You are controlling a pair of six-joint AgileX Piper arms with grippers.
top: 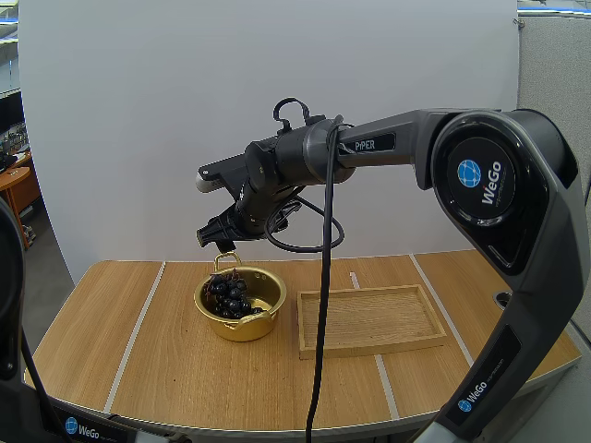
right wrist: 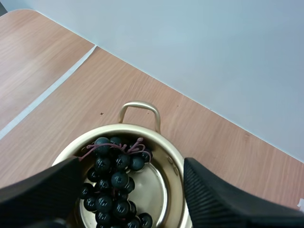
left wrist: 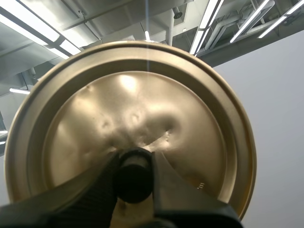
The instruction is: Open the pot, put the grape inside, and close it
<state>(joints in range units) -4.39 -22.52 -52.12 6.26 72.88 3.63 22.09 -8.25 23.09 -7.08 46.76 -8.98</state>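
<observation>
The bunch of dark grapes (top: 231, 297) lies inside the round gold metal pot (top: 242, 329), piled against the left side of the bowl with its reddish stem uppermost. The pot is open. It stands on the wooden tabletop (top: 138, 341), left of centre in the lower half of the high view.

The right gripper (top: 218, 240) hangs directly above the pot's far loop handle (right wrist: 138, 110), clear of the grapes and not touching the pot. Its fingers stand wide apart with nothing between them; in the right wrist view they frame the pot on either side.

The left gripper (left wrist: 135, 159) is clamped on the black knob (left wrist: 134, 179) of the round gold lid (left wrist: 133, 99), which is held away from the pot.

A rectangular wooden tray (top: 369, 318) lies just beside the pot, to its right in the high view.
</observation>
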